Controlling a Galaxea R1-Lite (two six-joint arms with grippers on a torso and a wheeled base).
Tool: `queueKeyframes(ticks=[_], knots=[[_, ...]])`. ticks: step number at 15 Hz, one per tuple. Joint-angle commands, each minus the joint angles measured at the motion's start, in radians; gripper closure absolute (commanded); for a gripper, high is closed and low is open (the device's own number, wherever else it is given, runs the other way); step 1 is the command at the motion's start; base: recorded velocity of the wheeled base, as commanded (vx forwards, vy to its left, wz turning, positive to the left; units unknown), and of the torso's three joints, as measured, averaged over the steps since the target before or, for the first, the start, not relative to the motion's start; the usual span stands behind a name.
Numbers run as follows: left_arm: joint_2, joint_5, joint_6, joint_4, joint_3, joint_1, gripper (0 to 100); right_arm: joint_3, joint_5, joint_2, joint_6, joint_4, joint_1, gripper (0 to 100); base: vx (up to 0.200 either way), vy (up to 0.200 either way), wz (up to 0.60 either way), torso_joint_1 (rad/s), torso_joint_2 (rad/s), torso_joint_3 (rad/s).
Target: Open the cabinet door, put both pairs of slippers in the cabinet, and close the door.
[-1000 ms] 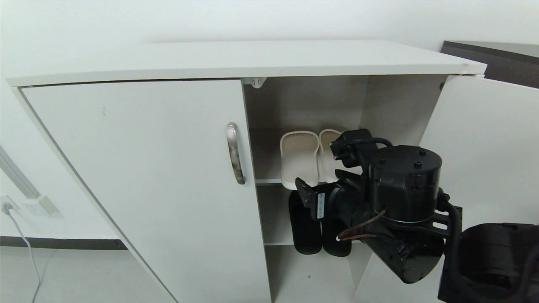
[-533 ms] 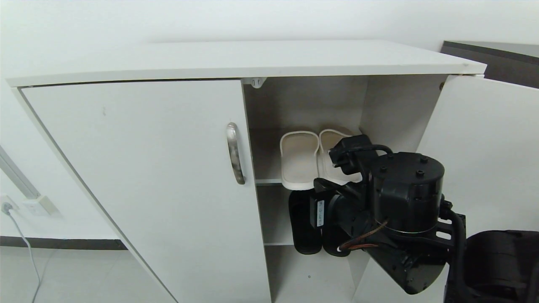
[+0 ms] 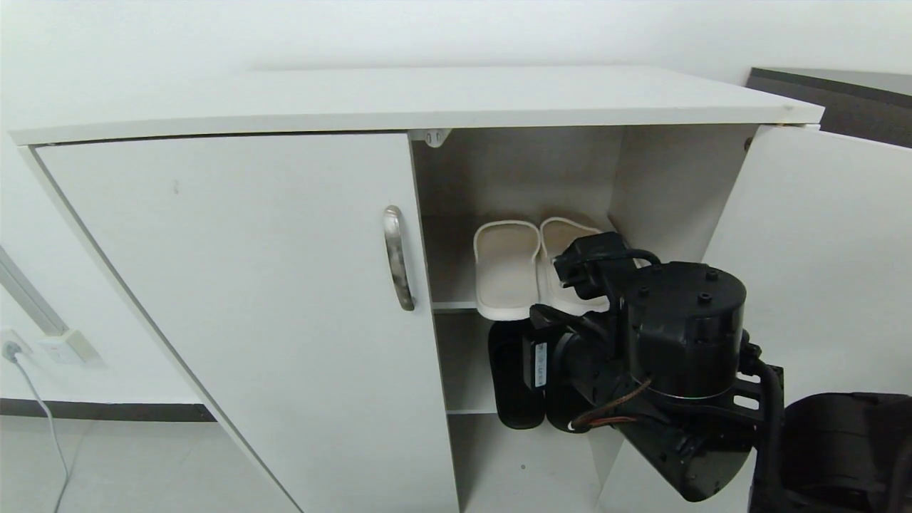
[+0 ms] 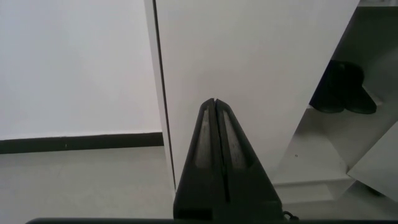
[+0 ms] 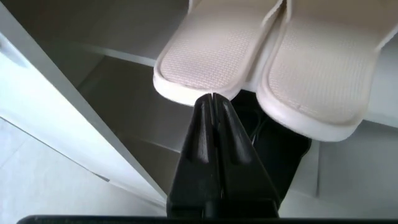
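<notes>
The white slippers [image 3: 507, 267] are sitting on the upper shelf of the cabinet [image 3: 427, 100] and the black slippers [image 3: 514, 377] on the shelf beneath, heels jutting past the front edges. The right gripper [image 5: 213, 102] is hovering clenched and empty at the cabinet's opening, just before the white heels; the left gripper [image 4: 214, 106] is hanging pinched shut before the cabinet's closed left door [image 3: 235, 285]. Loading is looking done, and the next move is calling for swinging the open right door [image 3: 819, 249] closed
</notes>
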Motion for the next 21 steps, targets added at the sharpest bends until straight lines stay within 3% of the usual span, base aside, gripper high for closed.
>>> queueKeyframes(ticks=[1, 17, 21], knots=[[0.000, -0.001, -0.001, 0.000, 0.000, 0.000, 100, 0.000, 0.000, 0.013, 0.000, -0.001, 0.001, 100, -0.200, 0.000, 0.00, 0.007, 0.00, -0.002], [0.000, -0.001, -0.005, 0.000, 0.000, 0.000, 100, 0.040, 0.000, 0.040, -0.001, -0.001, -0.014, 100, -0.200, 0.000, 0.00, 0.002, 0.00, 0.001], [0.000, -0.001, -0.005, 0.000, 0.000, 0.000, 100, 0.052, 0.006, 0.048, 0.002, -0.004, -0.020, 100, 0.000, 0.000, 0.00, 0.000, 0.00, 0.000]])
